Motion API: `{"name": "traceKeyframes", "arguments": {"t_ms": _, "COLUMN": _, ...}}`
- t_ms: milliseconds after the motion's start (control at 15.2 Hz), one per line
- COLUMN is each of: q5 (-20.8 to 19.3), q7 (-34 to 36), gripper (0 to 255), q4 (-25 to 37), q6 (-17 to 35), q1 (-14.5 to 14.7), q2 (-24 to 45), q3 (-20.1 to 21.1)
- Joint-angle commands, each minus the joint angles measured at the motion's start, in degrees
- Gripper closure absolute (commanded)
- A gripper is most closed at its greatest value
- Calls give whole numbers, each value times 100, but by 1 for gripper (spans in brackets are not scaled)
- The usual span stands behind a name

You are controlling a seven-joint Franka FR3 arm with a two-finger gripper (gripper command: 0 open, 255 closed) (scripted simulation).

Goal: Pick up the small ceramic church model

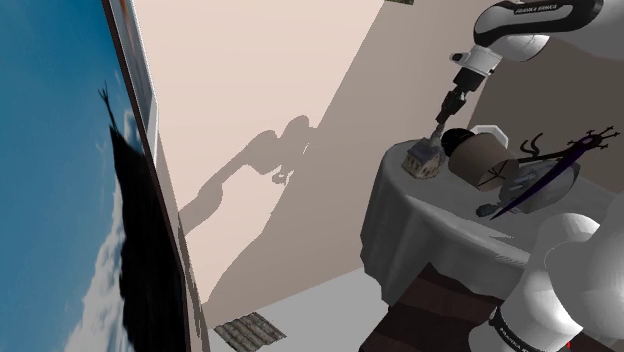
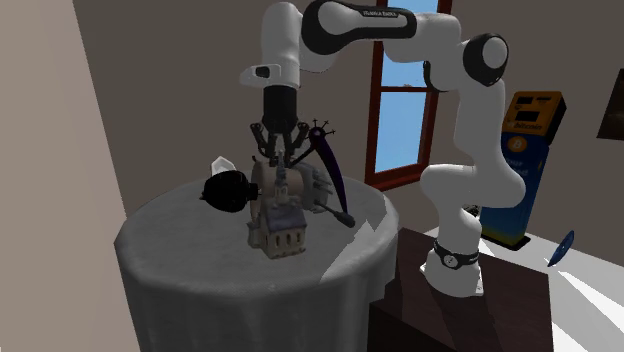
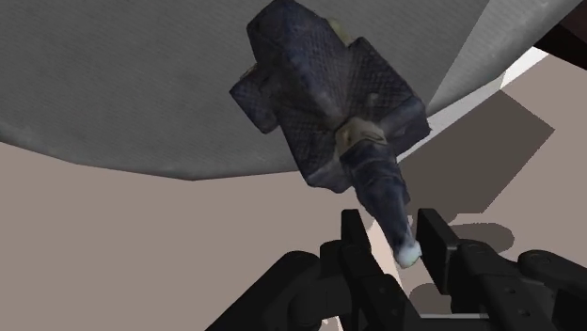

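- The little church (image 1: 422,158) stands near the edge of the round table with a grey cloth (image 1: 420,225), upper right of the middle in the shoulder view.
- The black gripper (image 3: 390,230) hangs right above it.
- Its two fingers are spread apart.
- The tip of the church's spire sits between them, not squeezed.

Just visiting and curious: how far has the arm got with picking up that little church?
Reaching looks done: the gripper hangs over the church, the spire tip between its open fingers. In hand: the grasp, as the fingers do not seem to clasp it yet. Left: closing and lifting; the church stands on the cloth-covered table.
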Motion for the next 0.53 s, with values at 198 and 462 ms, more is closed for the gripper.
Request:
{"name": "traceKeyframes", "arguments": {"t_ms": 198, "q5": 75, "q7": 21, "gripper": 255, "q4": 472, "q6": -402, "q1": 41, "q2": 103, "q3": -41}}
{"name": "traceKeyframes", "arguments": {"t_ms": 462, "q5": 116, "q7": 24, "gripper": 255, "q4": 677, "q6": -572, "q1": 60, "q2": 158, "q3": -67}}
